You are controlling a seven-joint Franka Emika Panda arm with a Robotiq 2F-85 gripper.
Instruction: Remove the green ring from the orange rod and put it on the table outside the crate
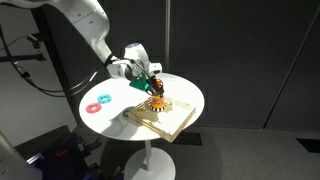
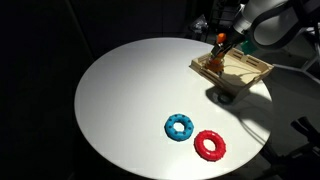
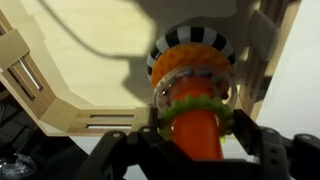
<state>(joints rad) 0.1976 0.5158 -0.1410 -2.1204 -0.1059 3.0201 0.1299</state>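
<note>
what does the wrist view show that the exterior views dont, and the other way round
Wrist view only: a close look at the green ring around the orange rod, with the fingers flanking it.
Exterior views only: the blue ring and red ring lying on the table outside the crate, plus the arm.
Shared: the crate and the rod standing in it.

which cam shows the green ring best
The wrist view: the green ring sits close up, circling the orange rod. In both exterior views it is too small and far off to make out clearly.
</note>
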